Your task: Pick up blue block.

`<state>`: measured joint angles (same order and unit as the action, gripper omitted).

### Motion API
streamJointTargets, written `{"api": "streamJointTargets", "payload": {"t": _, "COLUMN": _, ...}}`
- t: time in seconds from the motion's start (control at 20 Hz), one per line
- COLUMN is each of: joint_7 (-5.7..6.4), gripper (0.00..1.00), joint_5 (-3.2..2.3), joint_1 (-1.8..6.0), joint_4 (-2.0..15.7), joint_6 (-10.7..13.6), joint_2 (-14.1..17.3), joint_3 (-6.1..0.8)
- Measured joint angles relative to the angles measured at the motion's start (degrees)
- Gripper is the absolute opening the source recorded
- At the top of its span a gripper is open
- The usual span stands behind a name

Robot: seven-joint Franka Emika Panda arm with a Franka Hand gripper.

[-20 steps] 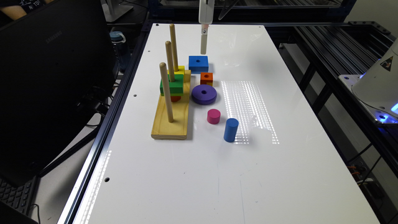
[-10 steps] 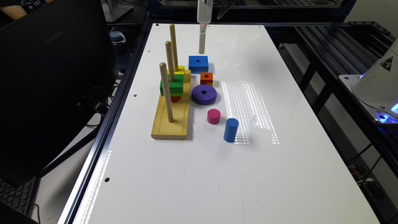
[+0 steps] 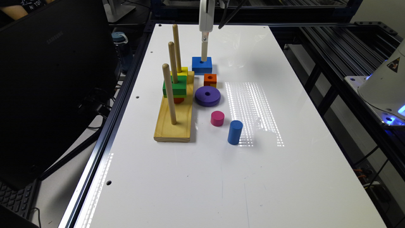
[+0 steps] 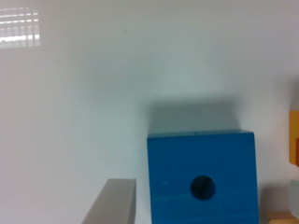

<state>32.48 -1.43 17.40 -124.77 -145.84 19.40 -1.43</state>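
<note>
The blue block (image 3: 201,65) lies flat on the white table (image 3: 221,177), a small round hole in its centre, at the far end of the toy cluster. In the wrist view the blue block (image 4: 202,177) sits close below the camera. My gripper (image 3: 204,54) hangs straight above it, its tip level with the block's top in the exterior view. It is open (image 4: 203,205): one grey finger (image 4: 114,200) stands clear of one side of the block, and a pale sliver of the other finger (image 4: 294,200) shows past the opposite side. Nothing is held.
An orange cube (image 3: 210,79), a purple ring (image 3: 207,96), a pink cylinder (image 3: 217,118) and an upright blue cylinder (image 3: 234,132) stand near the block. A wooden peg base (image 3: 174,123) carrying yellow and green blocks (image 3: 175,86) is on the exterior view's left. A dark monitor (image 3: 47,79) stands beside the table.
The gripper has come down from above the table's far end to just over the blue block. The toys have not moved.
</note>
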Motion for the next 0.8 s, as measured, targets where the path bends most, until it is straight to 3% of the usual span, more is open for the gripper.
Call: {"api": "streamJointTargets", "payload": {"t": 0.8, "joint_7": 0.0, "gripper": 1.0, "joint_5": 0.0, "joint_1": 0.01, "joint_4": 0.38, "joint_6": -1.3, "joint_2": 2.23, "joint_3": 0.0}}
